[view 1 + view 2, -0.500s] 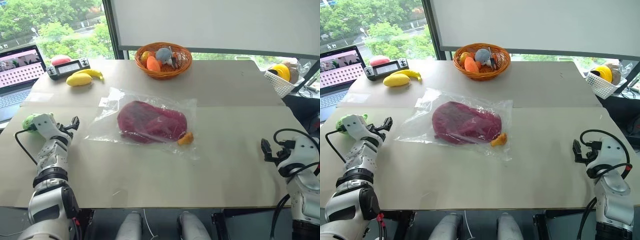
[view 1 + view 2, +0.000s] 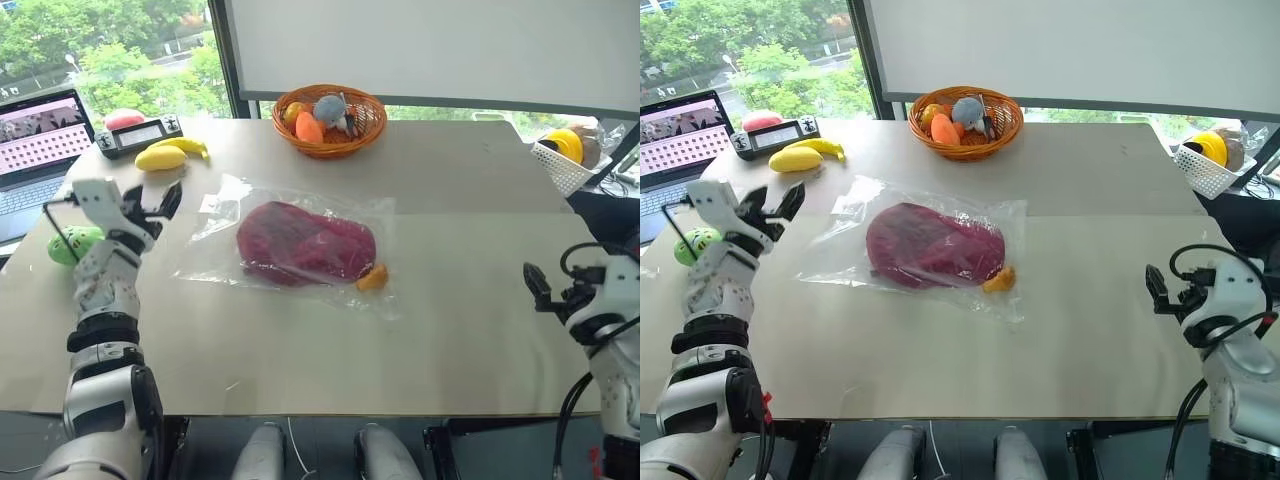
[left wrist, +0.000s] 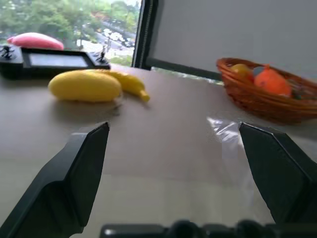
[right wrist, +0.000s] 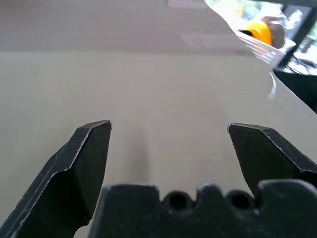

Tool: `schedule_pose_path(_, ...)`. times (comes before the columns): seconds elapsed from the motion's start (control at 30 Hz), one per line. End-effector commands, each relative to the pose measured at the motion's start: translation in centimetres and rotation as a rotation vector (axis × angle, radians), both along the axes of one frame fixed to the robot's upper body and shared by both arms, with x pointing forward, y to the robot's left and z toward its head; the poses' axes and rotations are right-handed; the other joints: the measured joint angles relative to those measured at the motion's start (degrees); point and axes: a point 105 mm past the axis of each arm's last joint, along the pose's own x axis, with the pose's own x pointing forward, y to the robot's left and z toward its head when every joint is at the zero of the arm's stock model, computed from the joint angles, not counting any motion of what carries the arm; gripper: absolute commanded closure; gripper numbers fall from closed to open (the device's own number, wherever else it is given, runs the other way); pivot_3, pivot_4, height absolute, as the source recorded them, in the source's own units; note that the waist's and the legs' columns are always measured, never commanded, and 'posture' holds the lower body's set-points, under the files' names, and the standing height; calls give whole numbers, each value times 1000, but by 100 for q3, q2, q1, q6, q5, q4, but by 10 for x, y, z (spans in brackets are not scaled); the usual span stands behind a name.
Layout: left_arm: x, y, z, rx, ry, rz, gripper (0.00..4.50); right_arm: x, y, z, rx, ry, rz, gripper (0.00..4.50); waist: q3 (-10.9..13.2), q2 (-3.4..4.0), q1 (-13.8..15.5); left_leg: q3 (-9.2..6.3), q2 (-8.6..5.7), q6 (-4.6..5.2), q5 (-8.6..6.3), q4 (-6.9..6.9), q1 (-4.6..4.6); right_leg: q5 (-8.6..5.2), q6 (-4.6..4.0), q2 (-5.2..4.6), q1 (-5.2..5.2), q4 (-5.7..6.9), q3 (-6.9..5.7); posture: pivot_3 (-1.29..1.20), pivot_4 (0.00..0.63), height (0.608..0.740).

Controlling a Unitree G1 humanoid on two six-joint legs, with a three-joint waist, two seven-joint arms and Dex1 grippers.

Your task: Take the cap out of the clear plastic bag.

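A small white label (image 2: 208,204) sits at the far-left corner of the clear plastic bag (image 2: 290,243); any print on it is too small to read. The laptop (image 2: 40,135) at the far left shows a pink screen whose writing cannot be made out either.

The bag lies flat in the middle of the table (image 2: 450,320), glossy and crinkled, wider than what it holds. The cap (image 2: 305,243) is dark red fabric, lying fully inside the bag as a rounded, rumpled mass. A small orange toy (image 2: 372,277) rests at the bag's near-right edge, just beside the cap.

Beyond the bag, a wicker basket (image 2: 328,119) holds orange and grey items. To the far left lie a mango (image 2: 160,158), a banana (image 2: 184,146) and a black handheld device (image 2: 137,134). A green plush toy (image 2: 68,245) sits at the left edge.

The left gripper (image 2: 158,205) hovers left of the bag, jaws spread wide and holding nothing. The right gripper (image 2: 536,290) hangs at the near right, well apart from the bag, also spread and empty.
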Motion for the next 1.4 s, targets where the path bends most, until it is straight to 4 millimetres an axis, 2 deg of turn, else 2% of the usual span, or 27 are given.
schedule_pose_path(0.03,-39,-64,58,115,-130,-424,9,-2,42,47,-5,-66,259,0,0,1,-45,0,0,0,0,0,0,0,0,0,0,0,1,0,150,733)
schedule_pose_path(0.1,-66,-92,52,190,-65,-644,9,-5,61,52,-24,-36,381,0,-1,5,-135,1,1,0,0,-4,-3,0,-1,0,-2,-1,4,0,150,733)
schedule_pose_path(0.17,-100,-113,22,326,103,-884,9,-10,88,53,-74,12,566,0,-2,9,-212,3,2,6,-6,-7,6,-1,-2,1,2,-1,8,0,150,733)
schedule_pose_path(0.23,-119,-121,-1,361,232,-1009,9,-15,111,55,-131,57,755,0,1,22,-259,8,5,13,-11,-10,12,-6,-7,3,2,-1,13,0,150,733)
schedule_pose_path(0.3,-125,-122,-9,382,269,-1049,9,-17,122,54,-176,99,869,0,11,27,-238,14,6,16,-12,-4,16,-22,19,5,3,3,17,0,150,733)
schedule_pose_path(0.37,-128,-122,-13,407,281,-1074,9,-17,127,52,-217,137,948,0,19,20,-202,9,14,17,-12,6,11,-28,29,12,1,2,9,0,150,733)
schedule_pose_path(0.47,-126,-128,-23,449,294,-1095,9,-4,151,33,-396,203,1145,0,19,19,-171,12,13,16,-11,21,10,-28,29,10,4,-1,10,0,150,733)
schedule_pose_path(0.6,-126,-136,-25,455,285,-1120,9,23,158,-1,-627,278,1220,0,23,15,-171,18,16,15,-11,18,11,-27,30,11,2,-3,11,0,150,733)
schedule_pose_path(0.8,-128,-142,-28,464,295,-1136,9,55,177,-18,-732,289,1309,0,53,23,-128,18,8,15,-12,15,-24,-6,-6,3,-29,-2,11,0,150,733)
schedule_pose_path(0.9,-133,-144,-27,461,299,-1148,9,73,185,-19,-754,277,1303,0,59,22,-127,17,9,14,-12,12,-23,-6,-7,5,-31,-1,9,0,150,733)
schedule_pose_path(1.07,-137,-144,-28,466,313,-1141,9,88,196,-14,-733,256,1317,0,64,23,-120,16,9,14,-12,11,-18,-5,-8,4,-25,0,8,0,150,733)
schedule_pose_path(1.13,-137,-144,-28,469,315,-1136,9,90,198,-17,-726,264,1324,0,64,23,-114,14,9,14,-12,12,-18,-5,-8,5,-25,0,7,0,150,733)
schedule_pose_path(1.27,-136,-144,-26,475,311,-1124,9,91,198,-37,-695,316,1319,0,64,24,-117,12,8,14,-12,12,-13,-5,-8,5,-19,0,6,0,150,733)
schedule_pose_path(1.4,-134,-144,-25,472,307,-1114,9,92,193,-43,-665,340,1303,0,64,24,-128,13,8,13,-12,10,5,-4,-9,5,-6,3,7,0,150,733)
